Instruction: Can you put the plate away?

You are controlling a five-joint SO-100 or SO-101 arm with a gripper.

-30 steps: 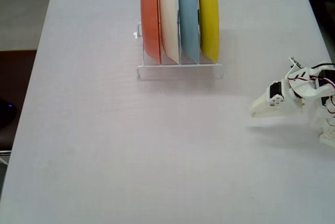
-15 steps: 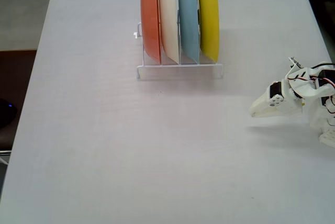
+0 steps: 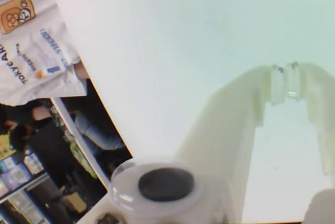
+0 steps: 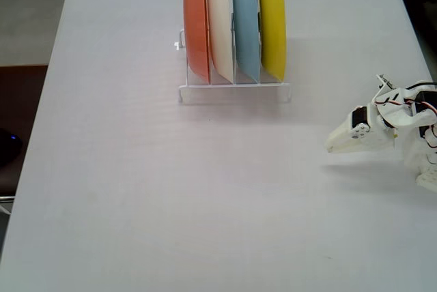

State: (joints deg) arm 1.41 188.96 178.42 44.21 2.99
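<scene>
The yellow plate (image 4: pixel 272 22) stands on edge in the rightmost slot of a white wire rack (image 4: pixel 234 91) at the far middle of the table in the fixed view. My gripper (image 4: pixel 333 145) rests low at the table's right edge, well apart from the rack and pointing left. In the wrist view the gripper (image 3: pixel 285 82) is shut, its two tips touching with nothing between them, over bare white table. The plate does not show in the wrist view.
In the same rack stand an orange plate (image 4: pixel 196 26), a cream plate (image 4: pixel 220 22) and a light blue plate (image 4: pixel 246 24), left of the yellow one. The white table (image 4: pixel 171 190) ends at left, where people (image 3: pixel 31 41) show beyond its edge in the wrist view.
</scene>
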